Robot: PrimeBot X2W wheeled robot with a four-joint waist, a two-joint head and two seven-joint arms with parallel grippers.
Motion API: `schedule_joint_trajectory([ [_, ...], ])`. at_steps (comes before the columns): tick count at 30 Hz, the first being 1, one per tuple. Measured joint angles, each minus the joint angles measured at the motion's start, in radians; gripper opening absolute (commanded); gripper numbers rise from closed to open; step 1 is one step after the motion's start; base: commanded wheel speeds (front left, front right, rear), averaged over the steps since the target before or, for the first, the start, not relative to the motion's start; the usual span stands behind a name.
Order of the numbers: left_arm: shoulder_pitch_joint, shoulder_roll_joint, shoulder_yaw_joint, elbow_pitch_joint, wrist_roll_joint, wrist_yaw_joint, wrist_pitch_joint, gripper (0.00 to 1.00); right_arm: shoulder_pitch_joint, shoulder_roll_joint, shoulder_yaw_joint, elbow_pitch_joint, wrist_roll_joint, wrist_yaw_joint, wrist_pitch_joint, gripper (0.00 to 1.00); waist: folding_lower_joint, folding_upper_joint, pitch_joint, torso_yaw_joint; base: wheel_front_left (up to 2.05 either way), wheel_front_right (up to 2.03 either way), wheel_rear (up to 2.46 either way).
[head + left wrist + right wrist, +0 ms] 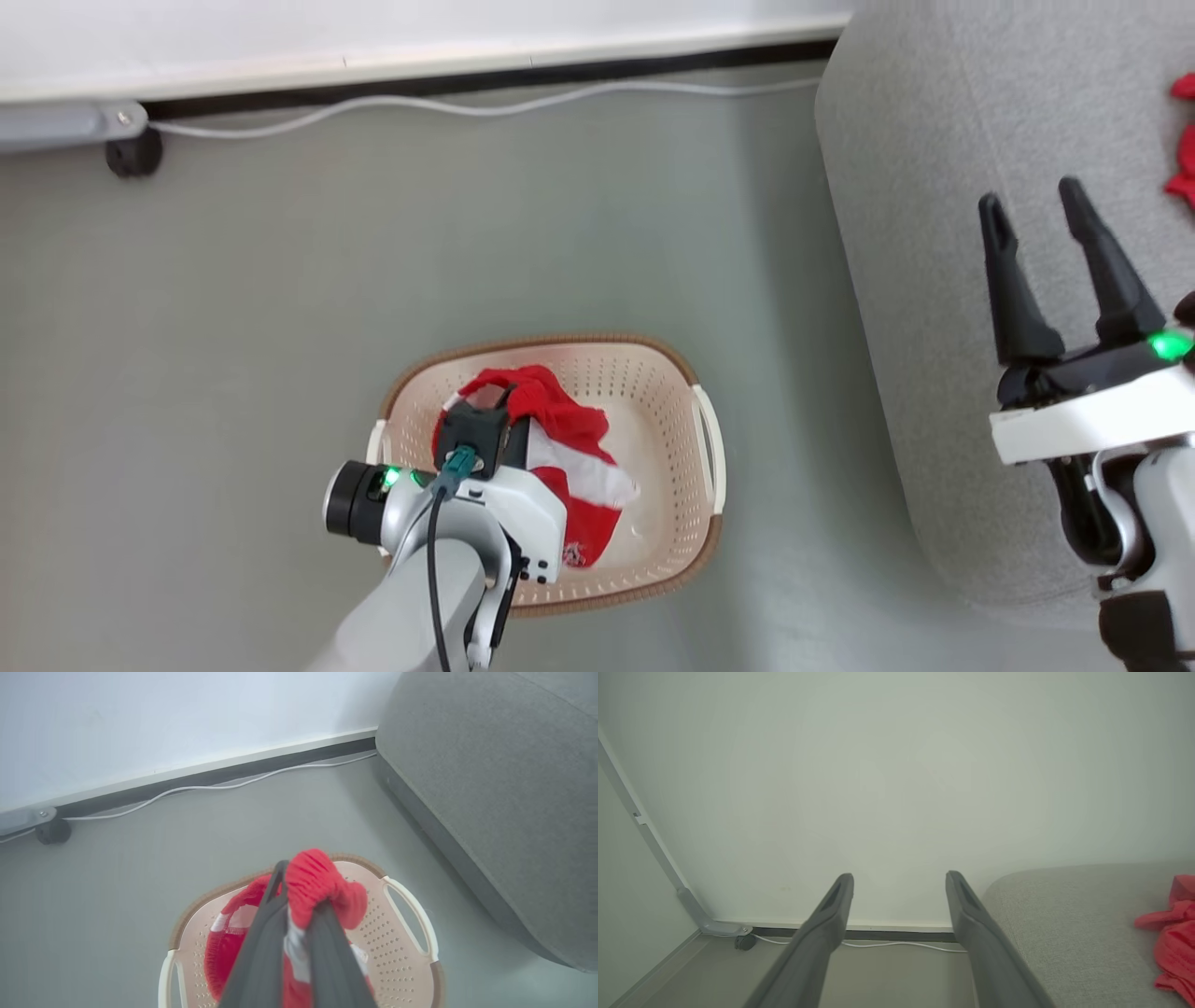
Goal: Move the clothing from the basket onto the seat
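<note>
Left gripper (299, 891) is pointing down over the basket (665, 439), fingers (261, 947) clenching a bunch of the clothing (571, 439). In the left wrist view the red fabric is bulging out above the fingertips, and the white-striped part is hanging below them into the basket. From the head view the clothing is sitting inside the basket outline, toward its left half; cannot tell whether the low end is touching the bottom.

Basket is sitting on the grey floor (280, 299), near the seat (934, 205) but apart from it, with a strip of floor showing between them.

Right gripper (1032, 196) is hovering over the seat edge, fingers spread wide and gripping nothing. They are pointing toward the wall (896, 765) in the right wrist view.

Another red fabric piece (1174, 933) is lying on the seat, at the far right of the head view.

A white cable (467, 105) is running along the skirting, and a small black caster (133, 154) is sitting at the left.
</note>
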Motion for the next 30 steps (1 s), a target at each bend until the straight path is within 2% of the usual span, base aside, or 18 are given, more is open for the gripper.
schedule_joint_trajectory([
  [7,0.108,0.0,0.141,-0.148,0.119,-0.032,0.0,0.0,0.059,0.024,0.001,0.044,-0.029,0.0,0.0,1.0,0.0,0.0,-0.093,0.012,0.0,0.0,0.0],
  [14,0.155,0.0,0.219,-0.281,0.191,-0.061,0.0,0.0,0.108,0.043,0.001,0.073,-0.06,0.0,0.0,1.0,0.0,0.0,-0.159,0.03,0.0,0.0,0.0],
  [23,0.15,0.001,0.249,-0.416,0.253,-0.096,0.0,0.0,0.15,0.07,0.001,0.106,-0.069,0.0,0.0,1.0,0.0,0.0,-0.203,0.045,0.0,0.0,0.0],
  [30,0.061,0.0,0.254,-0.475,0.288,-0.106,-0.002,0.0,0.164,0.078,0.001,0.125,-0.079,0.0,0.0,1.0,0.0,0.0,-0.212,0.042,0.0,0.0,0.0],
])
